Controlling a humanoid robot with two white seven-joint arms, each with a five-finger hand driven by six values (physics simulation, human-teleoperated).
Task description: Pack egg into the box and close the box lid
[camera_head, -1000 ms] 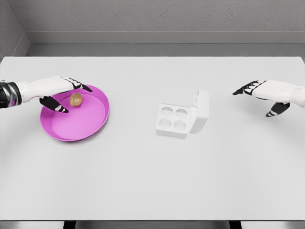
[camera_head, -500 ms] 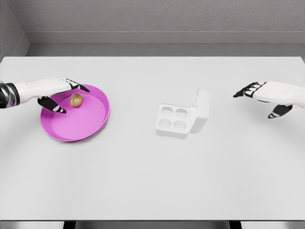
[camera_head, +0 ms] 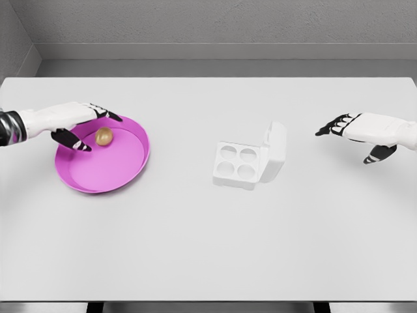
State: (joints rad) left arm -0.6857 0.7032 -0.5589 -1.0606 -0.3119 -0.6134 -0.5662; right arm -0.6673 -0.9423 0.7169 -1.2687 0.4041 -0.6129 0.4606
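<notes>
Head view, the only one given, takes the white box [camera_head: 249, 160] near the middle of the tabletop [camera_head: 208, 235] as landmark. Its lid [camera_head: 275, 150] stands raised along the right side, leaving four round cups exposed and empty, so it looks ready to receive an egg. Well to the left of the box lies one magenta plate [camera_head: 124, 173], and on its far part rests one brown egg [camera_head: 103, 136], not yet packed.

Over that far-left rim of the plate hovers the left hand [camera_head: 81, 124], its fingers spread apart with the thumb below and the others above, just beside the egg but holding nothing; I judge it is placed so to close around the egg. Whether any fingertip touches the egg is too fine to tell.

Well to the right of the box, above bare tabletop, the right hand [camera_head: 361, 130] hangs with relaxed, parted fingers pointing toward the box and grasping nothing, probably waiting to deal with the lid.

Counted: one egg, one plate, one box, two hands.
</notes>
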